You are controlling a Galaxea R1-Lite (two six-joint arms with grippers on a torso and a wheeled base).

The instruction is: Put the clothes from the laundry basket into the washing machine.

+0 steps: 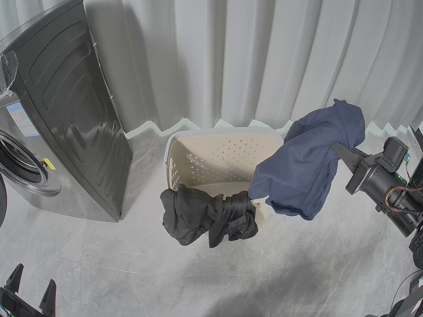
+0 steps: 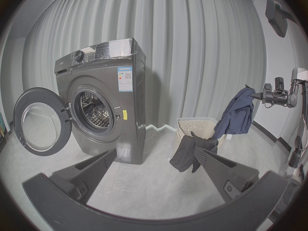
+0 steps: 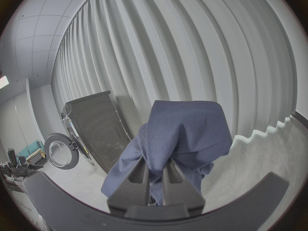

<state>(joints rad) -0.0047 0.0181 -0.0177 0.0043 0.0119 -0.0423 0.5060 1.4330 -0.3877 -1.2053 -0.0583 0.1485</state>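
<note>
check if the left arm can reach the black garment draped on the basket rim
Probably yes: the left end effector is open, and only bare floor lies between it and the black garment on the near rim of the basket.

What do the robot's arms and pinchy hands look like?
Mostly black. The right arm is a tube with orange cable looped on it and a boxy camera on top. The left end effector and right end effector each have two pointed wedge fingers.
</note>
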